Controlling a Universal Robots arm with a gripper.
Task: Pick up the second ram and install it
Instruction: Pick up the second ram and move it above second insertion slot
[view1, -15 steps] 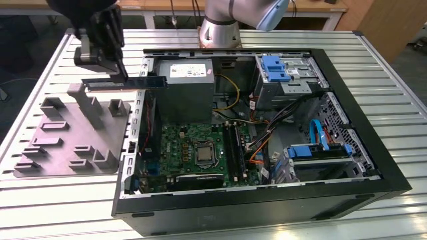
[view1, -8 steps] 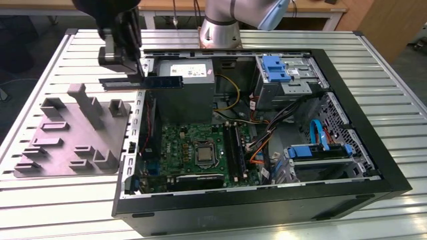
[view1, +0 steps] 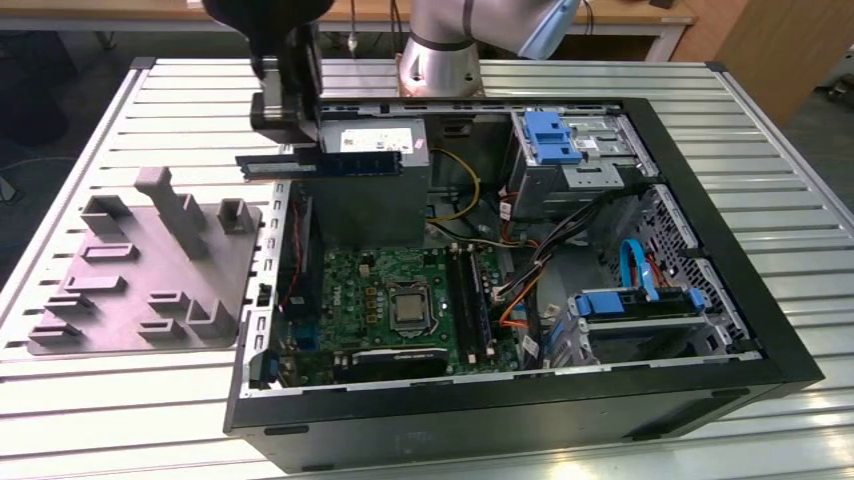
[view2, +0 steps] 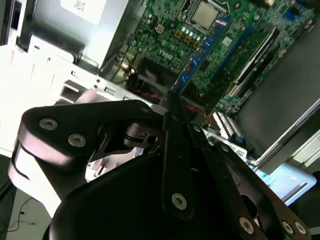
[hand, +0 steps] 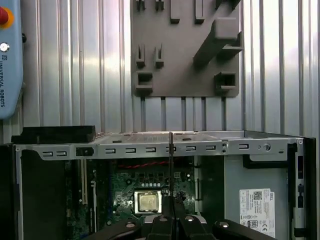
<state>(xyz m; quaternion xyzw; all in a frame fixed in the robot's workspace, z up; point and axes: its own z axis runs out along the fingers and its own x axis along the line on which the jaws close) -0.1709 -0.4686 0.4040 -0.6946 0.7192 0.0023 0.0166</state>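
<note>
My gripper (view1: 304, 150) hangs above the back left corner of the open computer case (view1: 747, 250), shut on the second ram (view1: 350, 164). In the exterior view the stick lies level and sticks out of the fingers on both sides. In the second wrist view the bluish ram (view2: 202, 52) reaches from the gripper (view2: 167, 107) out over the green motherboard (view2: 165, 35). Edge-on in the first wrist view, the ram (hand: 171, 165) is a thin dark line rising from the gripper (hand: 171, 216) above the processor (hand: 149, 201). The long black memory slots (view1: 467, 295) lie right of the processor (view1: 407, 308).
A grey holder plate (view1: 140, 270) with upright pegs and pockets lies on the ribbed table at the exterior view's left. Inside the case are the power supply (view1: 374, 150), blue drive brackets (view1: 550, 138), a blue cable (view1: 638, 270) and orange wires. A pendant (hand: 10, 55) rests on the table.
</note>
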